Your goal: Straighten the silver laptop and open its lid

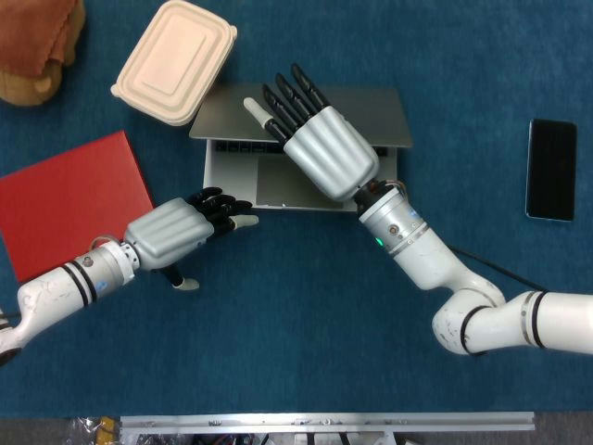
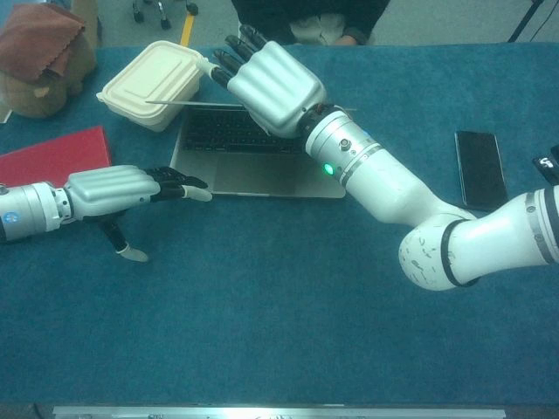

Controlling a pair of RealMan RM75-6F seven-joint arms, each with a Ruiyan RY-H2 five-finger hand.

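Note:
The silver laptop [image 1: 232, 176] lies roughly square to the table edge, its lid [image 1: 380, 116] raised part way so the keyboard [image 2: 218, 131] shows. My right hand [image 1: 320, 148] reaches over the base with its fingers stretched out over the outside of the lid, past its raised edge; the chest view shows the right hand [image 2: 271, 87] above the keyboard. My left hand [image 1: 176, 232] lies flat at the laptop's front left corner with its fingertips at the base's front edge; the chest view has the left hand [image 2: 118, 188] low on the table with its thumb pointing down.
A beige lidded food box [image 1: 176, 60] sits at the lid's back left corner, touching or overlapping it. A red book [image 1: 69, 204] lies left of the laptop. A black phone [image 1: 550, 169] lies far right. A brown plush with a cloth [image 1: 32, 42] sits at the back left.

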